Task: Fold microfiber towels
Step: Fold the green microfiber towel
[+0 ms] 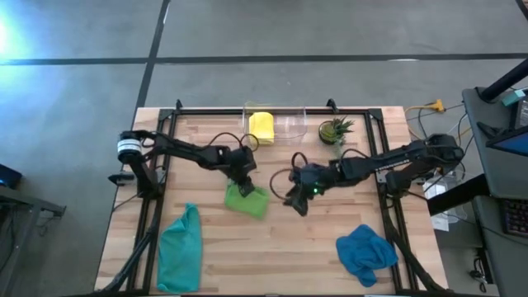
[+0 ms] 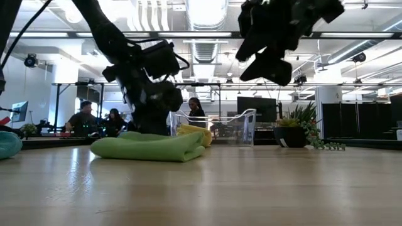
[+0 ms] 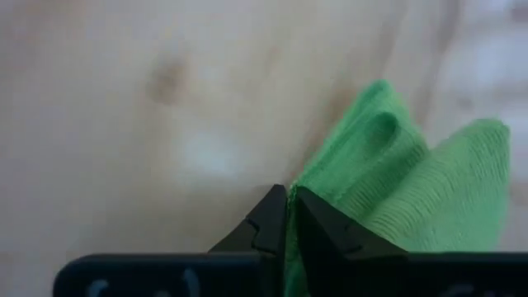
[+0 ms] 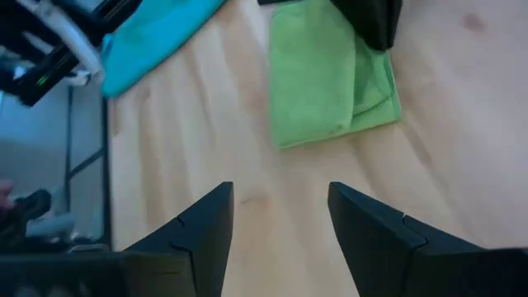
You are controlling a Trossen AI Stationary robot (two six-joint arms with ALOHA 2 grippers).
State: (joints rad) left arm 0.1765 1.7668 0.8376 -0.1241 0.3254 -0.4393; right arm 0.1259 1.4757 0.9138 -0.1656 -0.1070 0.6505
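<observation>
A folded lime green towel (image 1: 248, 201) lies flat on the wooden table (image 1: 313, 247) near its middle. My left gripper (image 1: 242, 186) is down at the towel's far left corner and shut on it (image 3: 287, 202). To the towel's right, my right gripper (image 1: 295, 203) hovers open above bare wood (image 4: 280, 216) and touches nothing. A teal towel (image 1: 181, 247) lies bunched at the near left, and a blue towel (image 1: 365, 252) lies crumpled at the near right. A folded yellow towel (image 1: 261, 126) sits in a clear bin at the far edge. My left gripper pinches the green towel's edge (image 3: 318, 177) between its two fingers, and a thin strip of green shows between them. The fingers slant down from the table's left. How many layers they have cannot be told. The towel lies folded on the table (image 2: 151, 147).
The clear bin (image 1: 285, 124) and a small potted plant (image 1: 334, 130) stand at the far edge. Black frame rails run along the table's left, right and far sides. Bare wood lies between the green and blue towels. People sit in the room beyond.
</observation>
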